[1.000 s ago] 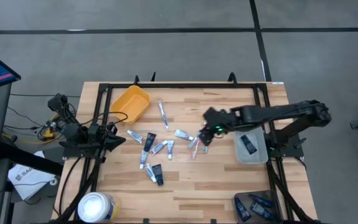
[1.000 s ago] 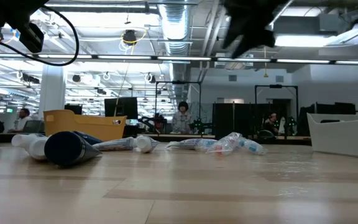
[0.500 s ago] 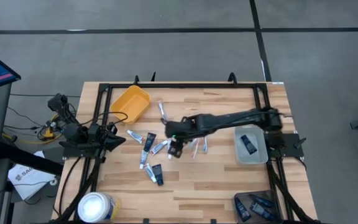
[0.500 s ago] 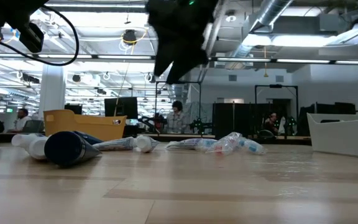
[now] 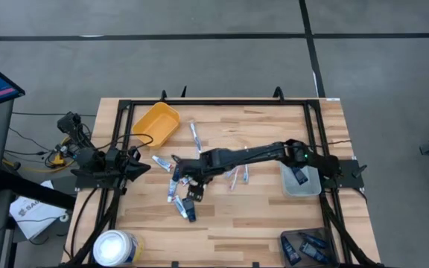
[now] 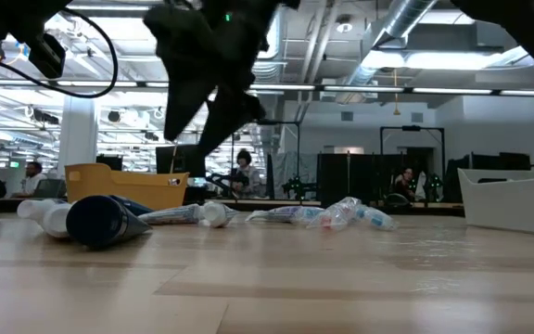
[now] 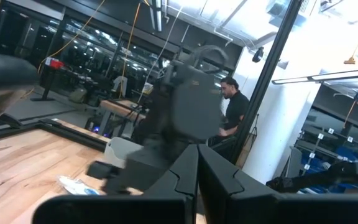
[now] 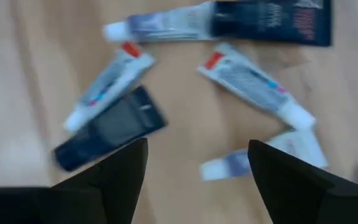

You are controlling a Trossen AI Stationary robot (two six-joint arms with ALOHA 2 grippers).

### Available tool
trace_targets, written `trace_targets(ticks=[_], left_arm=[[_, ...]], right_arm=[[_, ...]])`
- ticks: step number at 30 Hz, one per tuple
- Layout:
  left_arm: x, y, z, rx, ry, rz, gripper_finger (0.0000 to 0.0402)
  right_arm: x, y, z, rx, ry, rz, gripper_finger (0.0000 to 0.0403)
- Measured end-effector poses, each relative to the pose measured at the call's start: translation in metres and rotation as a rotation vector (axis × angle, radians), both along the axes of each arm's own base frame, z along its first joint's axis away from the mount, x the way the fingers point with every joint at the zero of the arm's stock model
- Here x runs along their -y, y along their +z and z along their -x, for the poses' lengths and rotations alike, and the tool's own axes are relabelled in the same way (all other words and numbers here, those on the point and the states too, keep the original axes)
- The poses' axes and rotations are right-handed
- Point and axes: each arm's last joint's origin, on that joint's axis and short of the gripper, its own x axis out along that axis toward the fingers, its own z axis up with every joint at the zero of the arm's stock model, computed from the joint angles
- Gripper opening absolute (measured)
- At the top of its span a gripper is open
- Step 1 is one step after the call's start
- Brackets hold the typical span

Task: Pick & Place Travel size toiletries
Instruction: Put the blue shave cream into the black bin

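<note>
The travel size toiletries [image 5: 182,181] lie scattered flat on the wooden table, left of its middle: small white tubes [image 8: 253,86] with blue and red print, and small black flat tubes [image 8: 109,128]. In the low view they show as a row [image 6: 202,214]. My right gripper [image 5: 190,184] hangs above this cluster, open and empty, clear of the table in the low view [image 6: 200,104]. In its wrist view [image 8: 197,149] a black tube and white tubes lie below and ahead of its fingers. My left gripper [image 5: 138,168] waits at the table's left edge, shut [image 7: 197,163].
A yellow bin [image 5: 157,123] stands at the far left. A pale tray [image 5: 302,181] at the right edge holds a black tube. A white round tub [image 5: 115,248] sits at the near left corner. A box with dark tubes [image 5: 305,246] sits at the near right.
My right gripper has swept from beside the pale tray toward the table's left edge, across the middle, and now hangs over the toiletries cluster, lower than before. The toiletries have not moved.
</note>
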Motion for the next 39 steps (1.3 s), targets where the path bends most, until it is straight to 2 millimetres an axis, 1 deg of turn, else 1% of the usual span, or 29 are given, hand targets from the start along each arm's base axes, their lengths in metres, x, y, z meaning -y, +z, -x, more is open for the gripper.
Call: trace_targets(ticks=[3,7,10,12,13,17,21,23,25,28,31,34,35,37,39], left_arm=[[0.000,0.000,0.000,0.000,0.000,0.000,0.0002],[0.000,0.000,0.000,0.000,0.000,0.000,0.0002],[0.000,0.000,0.000,0.000,0.000,0.000,0.0002],[0.000,0.000,0.000,0.000,0.000,0.000,0.0002],[0.000,0.000,0.000,0.000,0.000,0.000,0.0002],[0.000,0.000,0.000,0.000,0.000,0.000,0.0002],[0.000,0.000,0.000,0.002,-0.001,0.006,0.0002],[-0.001,0.002,0.000,0.016,-0.007,0.041,0.0002],[-0.003,0.004,0.001,0.028,0.038,0.081,0.0002],[-0.007,0.005,0.001,0.027,0.110,0.121,0.0002],[-0.008,0.009,0.002,0.070,0.082,0.147,0.0002],[-0.010,0.015,0.004,0.121,0.074,0.197,0.0002],[-0.011,0.017,0.005,0.143,0.074,0.235,0.0002],[-0.015,0.022,0.007,0.187,0.080,0.365,0.0002],[-0.019,0.034,0.009,0.225,0.093,0.450,0.0002]], right_arm=[[-0.013,0.006,-0.004,0.068,0.010,-0.019,0.0271],[-0.027,0.007,-0.002,0.074,0.033,-0.021,0.0271],[-0.041,0.014,0.000,0.117,0.068,-0.027,0.0271],[-0.051,0.027,0.005,0.149,0.093,-0.035,0.0271],[-0.055,0.037,0.006,0.198,0.102,-0.046,0.0271],[-0.065,0.090,0.024,0.344,0.133,-0.076,0.0271],[-0.063,0.142,0.053,0.440,0.153,-0.083,0.0271],[-0.061,0.171,0.073,0.497,0.169,-0.082,0.0271],[-0.057,0.202,0.094,0.575,0.182,-0.078,0.0271],[-0.055,0.237,0.127,0.666,0.146,-0.031,0.0271],[-0.056,0.262,0.158,0.739,0.115,0.055,0.0271],[-0.057,0.283,0.187,0.797,0.086,0.128,0.0271],[-0.058,0.288,0.196,0.812,0.075,0.146,0.0271],[-0.062,0.295,0.211,0.825,0.066,0.190,0.0271],[-0.067,0.299,0.223,0.836,0.067,0.235,0.0271]])
